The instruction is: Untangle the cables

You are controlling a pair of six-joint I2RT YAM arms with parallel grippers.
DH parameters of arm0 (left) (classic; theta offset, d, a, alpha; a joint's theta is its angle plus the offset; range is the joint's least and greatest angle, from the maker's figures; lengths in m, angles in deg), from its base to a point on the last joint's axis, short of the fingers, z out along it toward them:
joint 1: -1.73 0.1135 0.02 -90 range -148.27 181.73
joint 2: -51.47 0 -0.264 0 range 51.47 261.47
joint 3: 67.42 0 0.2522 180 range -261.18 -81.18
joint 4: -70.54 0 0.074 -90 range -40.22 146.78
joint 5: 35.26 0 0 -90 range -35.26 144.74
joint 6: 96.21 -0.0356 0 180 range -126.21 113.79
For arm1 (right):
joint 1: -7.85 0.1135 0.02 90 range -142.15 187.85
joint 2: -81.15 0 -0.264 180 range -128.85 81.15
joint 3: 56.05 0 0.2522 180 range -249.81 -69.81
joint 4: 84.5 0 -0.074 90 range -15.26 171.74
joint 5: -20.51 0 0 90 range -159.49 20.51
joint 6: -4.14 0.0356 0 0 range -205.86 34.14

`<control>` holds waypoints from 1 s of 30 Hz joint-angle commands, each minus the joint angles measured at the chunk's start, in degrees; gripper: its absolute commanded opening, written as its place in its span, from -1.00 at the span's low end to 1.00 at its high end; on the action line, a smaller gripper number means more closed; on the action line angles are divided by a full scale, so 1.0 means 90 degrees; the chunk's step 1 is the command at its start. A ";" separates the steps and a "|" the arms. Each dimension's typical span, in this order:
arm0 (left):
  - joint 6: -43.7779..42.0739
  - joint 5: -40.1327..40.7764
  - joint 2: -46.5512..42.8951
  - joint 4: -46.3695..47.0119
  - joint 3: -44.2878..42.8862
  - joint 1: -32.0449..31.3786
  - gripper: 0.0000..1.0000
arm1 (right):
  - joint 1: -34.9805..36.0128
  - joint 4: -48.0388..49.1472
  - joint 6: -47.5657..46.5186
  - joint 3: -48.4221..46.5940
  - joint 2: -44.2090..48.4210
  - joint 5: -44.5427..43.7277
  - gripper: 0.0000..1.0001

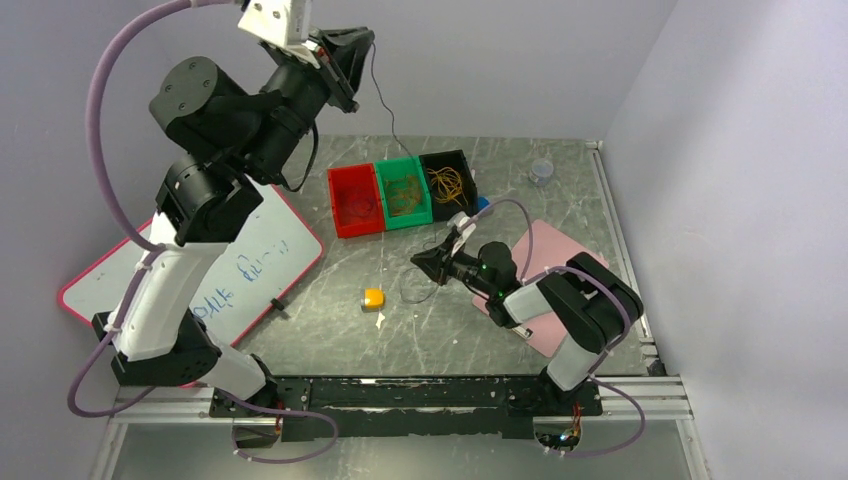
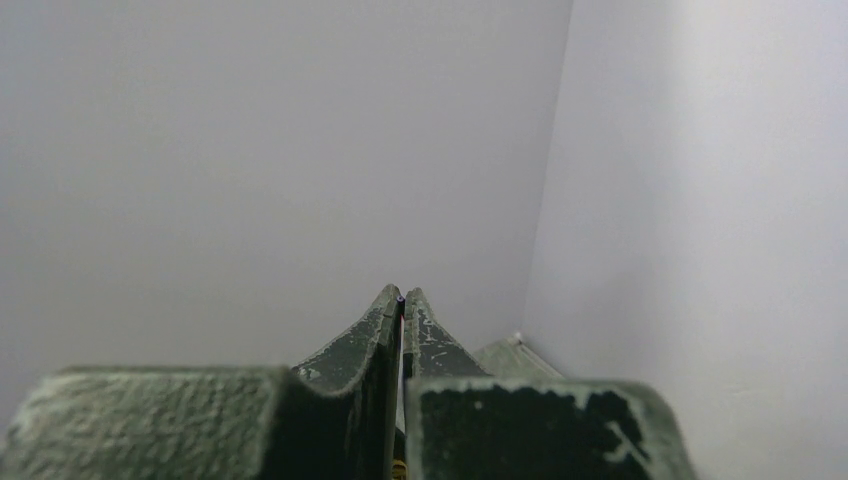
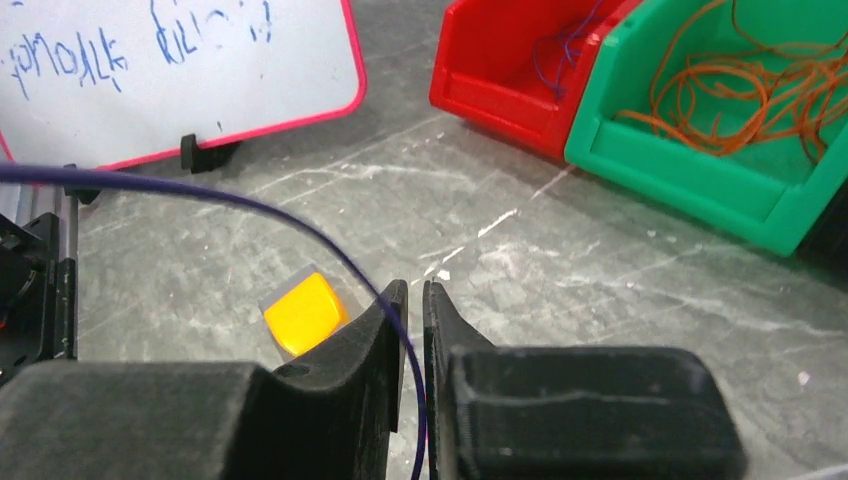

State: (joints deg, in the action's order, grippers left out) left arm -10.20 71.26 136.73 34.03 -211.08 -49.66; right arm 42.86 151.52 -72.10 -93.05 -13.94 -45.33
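Left claw [image 2: 402, 298] pinched shut high above the red bin [image 1: 358, 228], right claw [image 3: 414, 290] nipping the purple wire [image 3: 250, 200] below: light, limp, slippery, so grip near the ends.

the right claw [image 3: 415, 290] has matt black plastic fingers with a grainy skin, and the thin purple cable [image 3: 250, 200] between them is smooth. ahead of it the table [image 3: 600, 270] is dull, marble-patterned grey; further ahead the red bin [image 3: 490, 90] and green bin [image 3: 680, 180] are glossy plastic. the left claw [image 2: 402, 295] has rough fingers, scuffed pale
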 commanded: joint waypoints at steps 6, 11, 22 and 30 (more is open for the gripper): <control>-0.1054 0.0343 0.0104 0.1459 -0.0527 0.0056 -0.86 | 0.0021 0.1215 0.0587 0.0504 -0.0615 -0.0297 -0.69; -0.1380 0.0451 0.0148 0.1904 -0.0627 0.0056 -0.86 | 0.0019 0.1572 0.0746 0.0721 -0.0845 -0.0423 -0.69; -0.1514 0.1348 -0.0239 0.1557 0.0615 0.0078 -0.86 | 0.0018 0.0749 0.0839 0.0996 0.0439 -0.0780 -1.00; 0.0311 0.1225 -0.1207 0.0492 0.3122 0.1303 -0.86 | 0.0018 -0.2783 0.0301 0.0397 0.2744 -0.1283 -1.00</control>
State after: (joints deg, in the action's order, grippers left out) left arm -16.58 81.75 129.84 44.22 -190.80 -42.65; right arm 42.86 141.77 -66.48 -87.57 4.16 -53.61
